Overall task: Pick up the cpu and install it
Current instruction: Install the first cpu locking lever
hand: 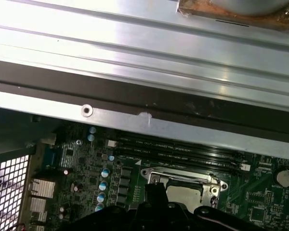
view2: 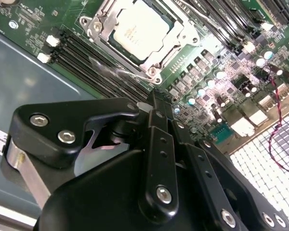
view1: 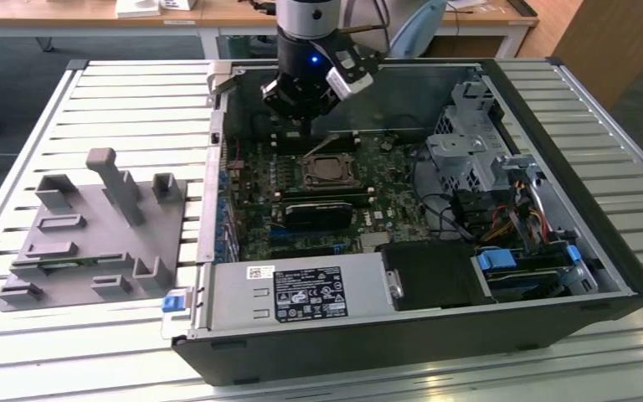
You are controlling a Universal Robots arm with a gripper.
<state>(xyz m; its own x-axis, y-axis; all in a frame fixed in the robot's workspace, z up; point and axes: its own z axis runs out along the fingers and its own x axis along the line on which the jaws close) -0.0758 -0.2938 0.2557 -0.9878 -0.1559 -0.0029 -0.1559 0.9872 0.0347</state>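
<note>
Where socket sat on motherboard, cpu lay seated inside metal frame, silver top up. Gripper hovered above board beside socket, apart from cpu; fingers' state: cannot tell. Case lay open on slatted table; grey fixture at exterior view's left.

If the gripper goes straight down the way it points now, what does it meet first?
Probably the motherboard just beside the CPU socket, where the cpu already sits. The gripper hangs over the socket's far edge; depth is unclear.
</note>
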